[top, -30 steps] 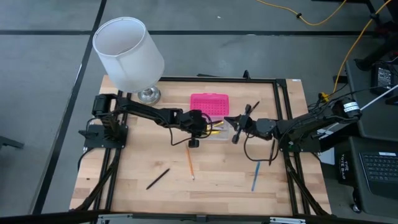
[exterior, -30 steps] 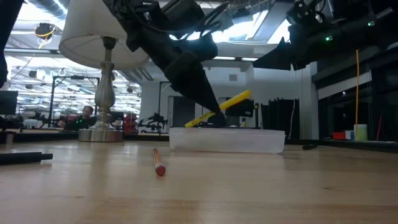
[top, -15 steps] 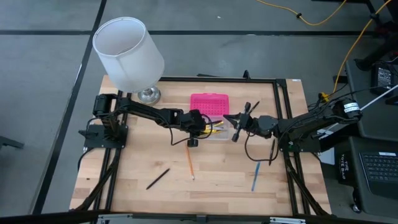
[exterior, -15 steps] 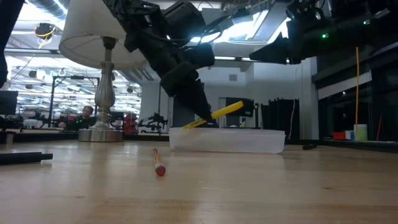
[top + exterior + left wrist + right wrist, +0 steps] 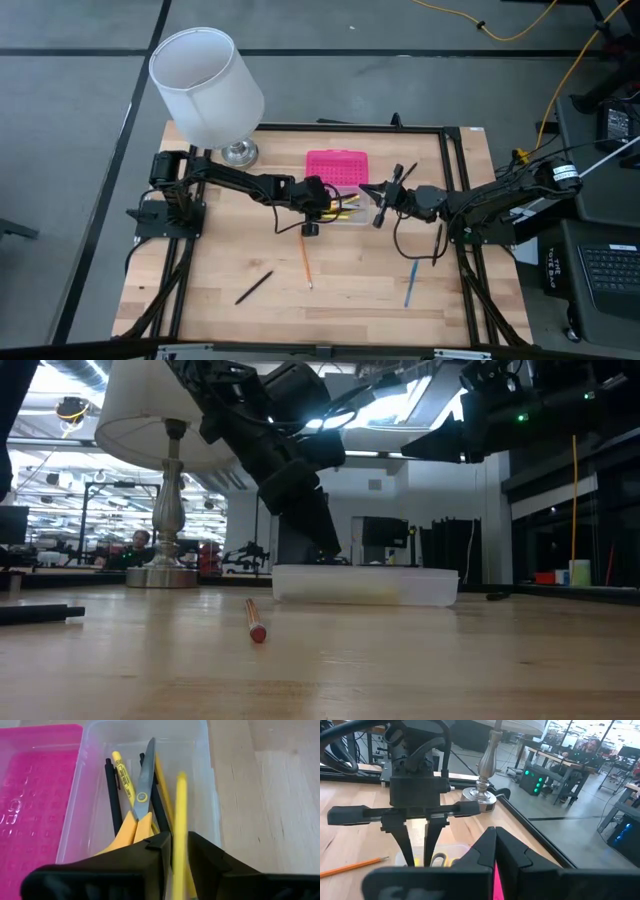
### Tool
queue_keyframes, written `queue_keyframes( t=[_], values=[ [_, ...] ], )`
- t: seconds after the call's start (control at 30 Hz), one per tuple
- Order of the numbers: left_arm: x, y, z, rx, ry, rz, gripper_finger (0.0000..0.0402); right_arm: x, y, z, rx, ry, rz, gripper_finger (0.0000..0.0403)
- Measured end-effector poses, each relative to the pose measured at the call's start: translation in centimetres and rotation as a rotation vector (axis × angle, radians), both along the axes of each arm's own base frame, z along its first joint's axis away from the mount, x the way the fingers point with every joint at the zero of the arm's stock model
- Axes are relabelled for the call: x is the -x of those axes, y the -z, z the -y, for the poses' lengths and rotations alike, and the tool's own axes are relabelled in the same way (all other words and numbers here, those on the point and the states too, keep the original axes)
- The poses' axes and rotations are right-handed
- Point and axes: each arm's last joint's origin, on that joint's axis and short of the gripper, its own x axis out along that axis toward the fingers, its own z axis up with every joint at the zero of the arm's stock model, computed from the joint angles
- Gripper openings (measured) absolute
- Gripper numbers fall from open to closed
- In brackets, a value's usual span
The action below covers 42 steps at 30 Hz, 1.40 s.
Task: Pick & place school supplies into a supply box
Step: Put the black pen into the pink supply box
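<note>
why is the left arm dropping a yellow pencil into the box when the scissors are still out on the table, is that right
Not quite: the scissors already lie inside the box, as the left wrist view shows. The left gripper is over the box with the yellow pencil between its fingers.

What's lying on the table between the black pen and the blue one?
One orange pencil, seen from above, lies between the black pen and the blue pen; otherwise bare wood.

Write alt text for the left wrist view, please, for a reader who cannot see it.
The left pincer hangs open over a clear box, with a yellow pencil standing between its fingers. In the box lie yellow-handled scissors, black pens and a yellow pen; the pink lid lies open beside it.
</note>
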Motion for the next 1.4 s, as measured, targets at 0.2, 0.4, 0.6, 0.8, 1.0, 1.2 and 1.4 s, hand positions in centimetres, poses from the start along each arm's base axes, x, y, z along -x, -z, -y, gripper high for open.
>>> queue_keyframes(
  t=[0.2,0.4,0.6,0.8,1.0,1.2,1.4],
  values=[
    [0.1,-0.1,0.0,0.021,-0.021,-0.001,0.0078,0.0,0.0,0.0,0.0,0.0,-0.001,0.0013],
    [0.7,-2.5,0.1,-0.018,0.02,0.059,0.008,0.0,0.0,0.0,0.0,0.001,0.002,0.0013],
    [2.9,-6.4,0.3,-0.03,0.031,0.114,0.0064,0.3,-0.5,0.0,-0.005,0.001,0.015,0.0013],
    [5.8,-9.2,1.2,-0.121,0.02,0.268,0.003,1.1,-0.6,0.1,-0.013,0.003,-0.048,0.0006],
    [8.7,-7.4,2.3,-0.085,0.032,0.366,0.0002,1.6,-0.7,0.3,-0.019,0.012,-0.07,0.0014],
    [11.0,-4.6,3.7,-0.021,0.072,0.485,0.0002,1.7,-0.2,0.9,-0.038,0.049,-0.115,0.002],
    [12.9,-3.7,4.4,-0.031,0.13,0.541,0.0003,1.9,0.5,1.0,-0.066,0.072,-0.172,0.002]
  ],
)
